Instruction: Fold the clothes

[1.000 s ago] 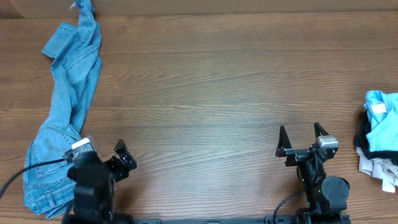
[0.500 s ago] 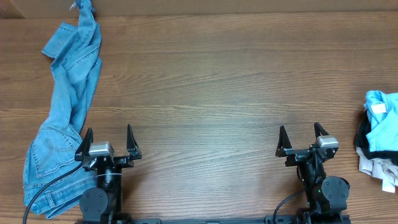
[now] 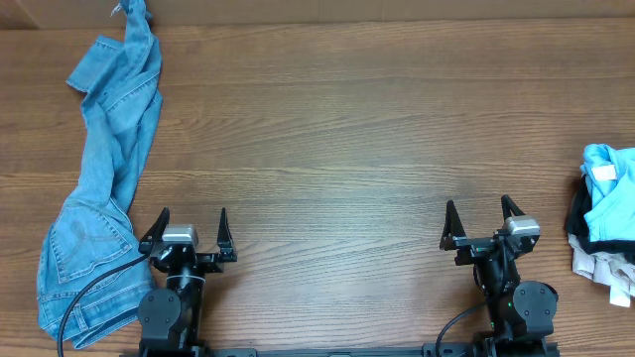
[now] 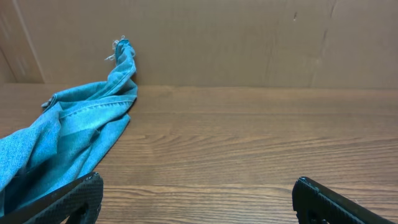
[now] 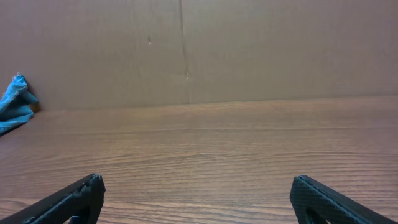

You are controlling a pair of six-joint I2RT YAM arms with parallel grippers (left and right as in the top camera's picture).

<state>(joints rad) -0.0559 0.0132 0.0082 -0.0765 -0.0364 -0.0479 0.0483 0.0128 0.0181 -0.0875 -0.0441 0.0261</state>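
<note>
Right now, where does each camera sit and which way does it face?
Overhead: fixed above the table, looking straight down; left jaws and right jaws open at the near edge, jeans left, T-shirt far right.
Left wrist: low behind the left jaws, facing the back wall; jaw tips in the bottom corners, jeans left.
Right wrist: same, behind the right jaws; jaw tips in the bottom corners.
Shared: all three show the jeans, right wrist only their far end.

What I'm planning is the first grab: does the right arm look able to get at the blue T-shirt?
Probably yes: the right gripper is open and only bare table lies between it and the T-shirt, though distance is unclear.
</note>
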